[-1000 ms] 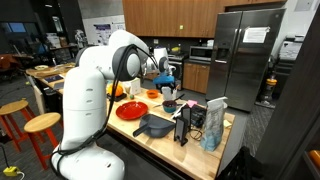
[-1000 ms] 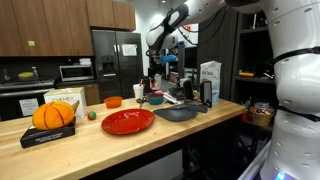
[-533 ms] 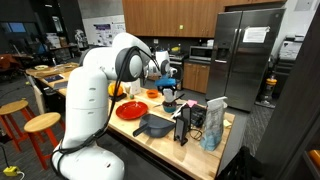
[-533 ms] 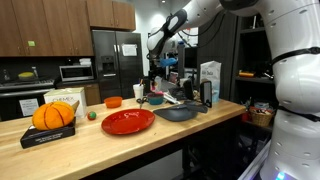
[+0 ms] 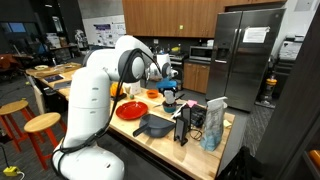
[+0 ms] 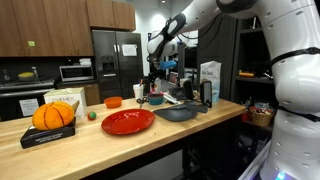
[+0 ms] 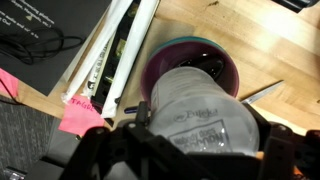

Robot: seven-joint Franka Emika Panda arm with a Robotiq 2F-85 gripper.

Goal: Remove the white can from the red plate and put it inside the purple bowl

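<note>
Shifted slightly downward since a second ago is the arm (image 5: 135,62). Nearest, the red plate (image 6: 128,122) is laid on it. Farther off, the white can (image 7: 195,100) is clamped by the gripper (image 7: 198,138), jaws parted to its width, over the purple bowl (image 7: 228,68).

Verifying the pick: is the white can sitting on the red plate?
No, the red plate is bare in an exterior view; the wrist view shows the white can in the gripper over the purple bowl.
</note>
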